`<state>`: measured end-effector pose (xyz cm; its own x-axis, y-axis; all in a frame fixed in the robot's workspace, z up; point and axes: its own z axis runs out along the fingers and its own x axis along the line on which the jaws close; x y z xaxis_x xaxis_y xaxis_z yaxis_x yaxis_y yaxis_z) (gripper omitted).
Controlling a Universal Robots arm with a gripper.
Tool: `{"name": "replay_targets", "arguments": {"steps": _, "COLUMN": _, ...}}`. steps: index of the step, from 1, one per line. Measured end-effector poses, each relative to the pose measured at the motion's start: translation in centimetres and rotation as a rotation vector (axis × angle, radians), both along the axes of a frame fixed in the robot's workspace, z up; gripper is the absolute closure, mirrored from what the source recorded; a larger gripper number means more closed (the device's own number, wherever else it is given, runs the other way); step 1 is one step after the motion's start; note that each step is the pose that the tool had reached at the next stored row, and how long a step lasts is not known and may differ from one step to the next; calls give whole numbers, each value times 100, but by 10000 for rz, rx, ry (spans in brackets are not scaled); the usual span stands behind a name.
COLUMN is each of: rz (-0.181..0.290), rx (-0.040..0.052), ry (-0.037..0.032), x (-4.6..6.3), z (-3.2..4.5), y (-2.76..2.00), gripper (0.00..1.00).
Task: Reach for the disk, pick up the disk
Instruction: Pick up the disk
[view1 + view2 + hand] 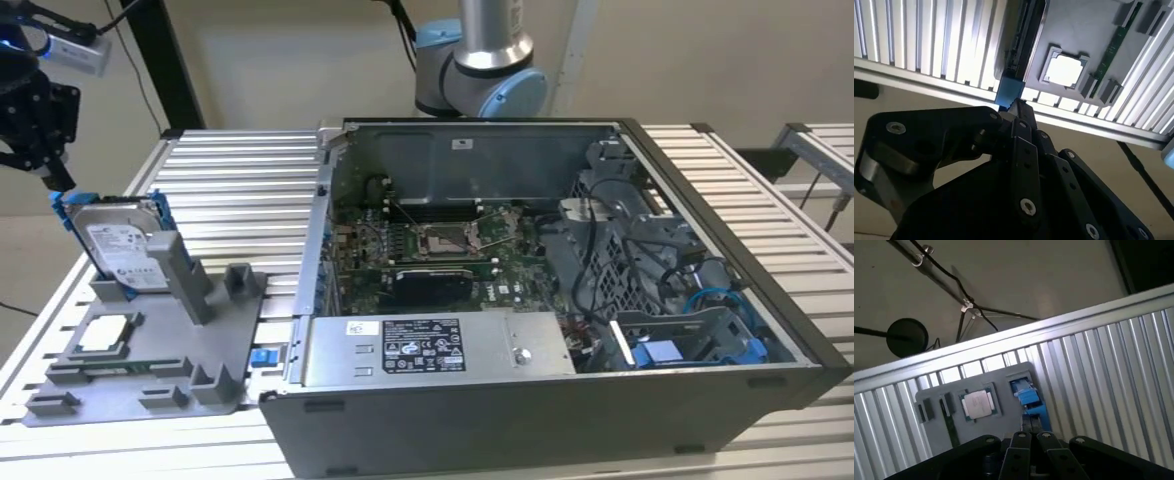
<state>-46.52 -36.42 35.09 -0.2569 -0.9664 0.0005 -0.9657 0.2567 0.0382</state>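
While the gripper [60, 183] is closed, the disk [115, 240] stands upright just beneath it.

Ribbed silver aluminium bench [227, 190] of long parallel slats. Toward the exterior view's left, resting flat on the slats: flat grey plastic fixture plate [174, 355] with upright posts and shallow pockets, close to the bench's left edge. Just beside it, toward the exterior view's right: large dark grey metal computer case [534, 420], lying on its side with the open face upward, covering the bench's middle. Behind the plate, bare slats. In both wrist views, grey plate on the slats near the bench's edge.
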Motion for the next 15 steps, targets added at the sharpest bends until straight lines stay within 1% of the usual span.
{"name": "replay_targets", "arguments": {"steps": 4, "rz": 710, "rx": 0, "ry": 0, "x": 0, "z": 0, "y": 0, "gripper": 100}}
{"name": "replay_targets", "arguments": {"steps": 6, "rz": 960, "rx": 1, "ry": 0, "x": 0, "z": 0, "y": 0, "gripper": 100}}
{"name": "replay_targets", "arguments": {"steps": 10, "rz": 1041, "rx": 0, "ry": 0, "x": 0, "z": 0, "y": 0, "gripper": 100}}
{"name": "replay_targets", "arguments": {"steps": 13, "rz": 1106, "rx": -2, "ry": -37, "x": 2, "z": -12, "y": 0, "gripper": 100}}
{"name": "replay_targets", "arguments": {"steps": 15, "rz": 1136, "rx": -1, "ry": -47, "x": 18, "z": -21, "y": 1, "gripper": 100}}
